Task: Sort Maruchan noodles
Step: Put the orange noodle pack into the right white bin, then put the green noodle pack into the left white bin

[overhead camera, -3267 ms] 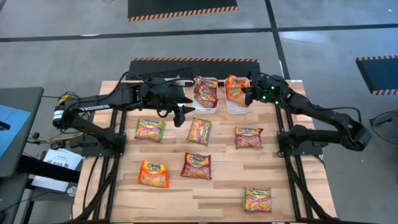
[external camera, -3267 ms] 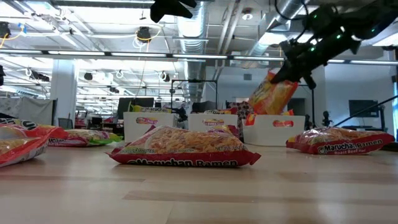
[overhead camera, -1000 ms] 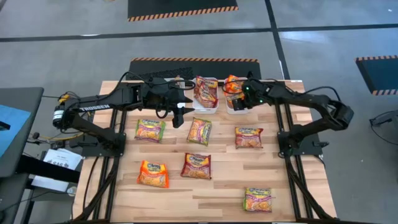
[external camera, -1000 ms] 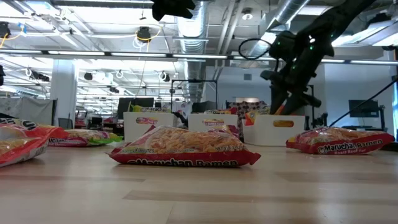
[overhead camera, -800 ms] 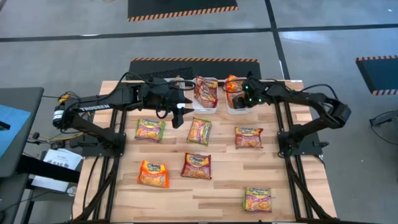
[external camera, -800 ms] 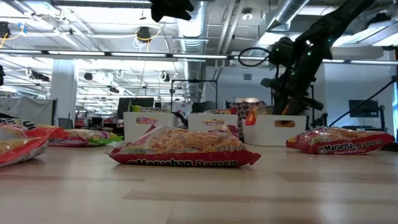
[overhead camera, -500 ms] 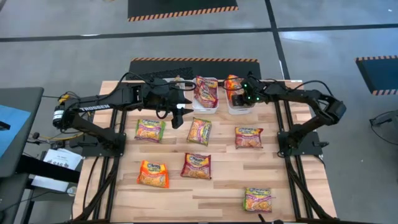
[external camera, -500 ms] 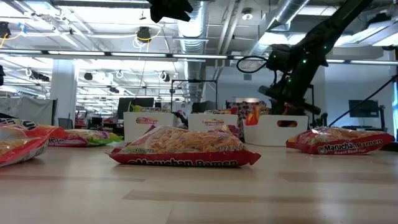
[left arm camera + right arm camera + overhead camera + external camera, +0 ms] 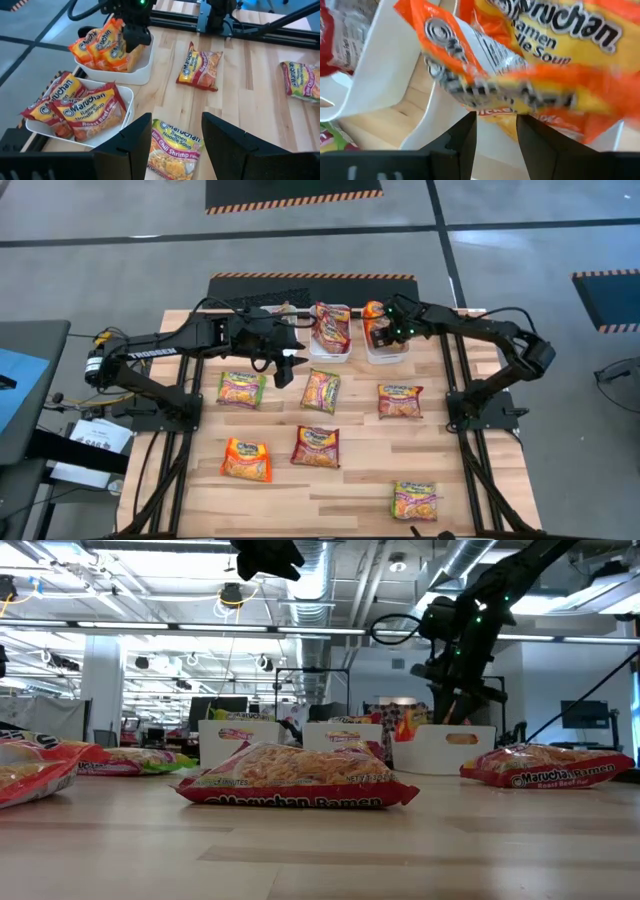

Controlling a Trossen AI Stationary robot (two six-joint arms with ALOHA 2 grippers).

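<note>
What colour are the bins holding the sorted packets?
White bins, clearest in the left wrist view.

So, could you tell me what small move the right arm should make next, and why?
Probably lift the right gripper straight up out of the white bin. Its fingers are open with nothing between them, and the orange packets already sit in that bin, so the drop looks done.

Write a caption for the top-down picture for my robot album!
Right gripper hovers over the orange-packet bin while six noodle packets wait on the table.
</note>
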